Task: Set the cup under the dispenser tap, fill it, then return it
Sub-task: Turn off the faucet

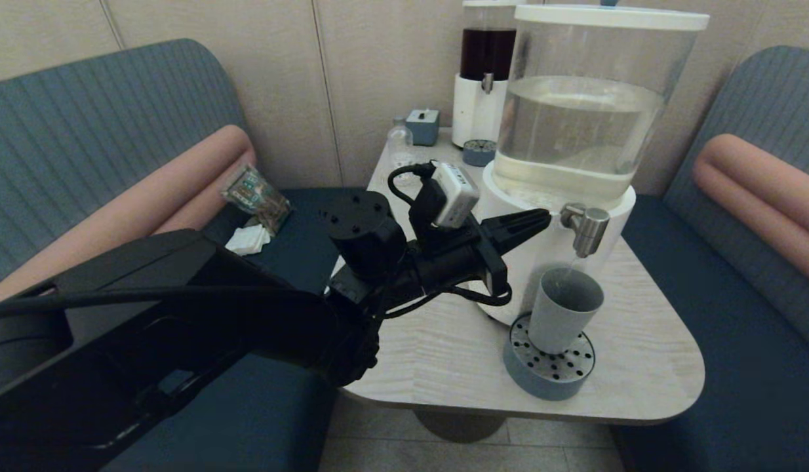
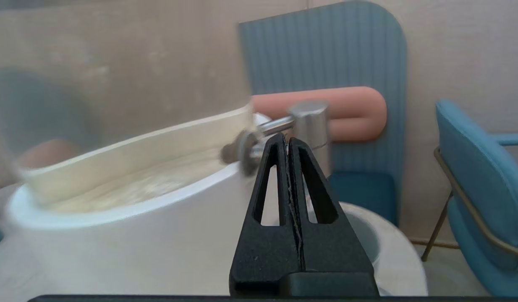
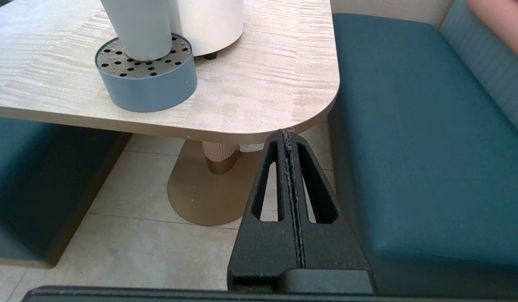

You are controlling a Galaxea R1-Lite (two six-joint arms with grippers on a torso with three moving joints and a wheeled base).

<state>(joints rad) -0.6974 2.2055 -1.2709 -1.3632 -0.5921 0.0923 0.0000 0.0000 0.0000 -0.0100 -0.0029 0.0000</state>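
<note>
cup [image 1: 564, 309] stands on drip tray [image 1: 549, 370] under dispenser tap [image 1: 585, 227], closed left claw [image 1: 542, 219] beside it.

Left tool [image 1: 542, 218] closed, arm extended; right tool [image 3: 289, 134] closed, parked low.

left pincer [image 2: 287, 140] closed | tips at dispenser tap [image 2: 311, 121]

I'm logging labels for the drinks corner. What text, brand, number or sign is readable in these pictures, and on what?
No text can be read.
Snack packet on the sofa: its print is too small to read.
Small clear bottle: label too blurred to read.
Cup, dispenser tap and left gripper: no markings visible.
</note>
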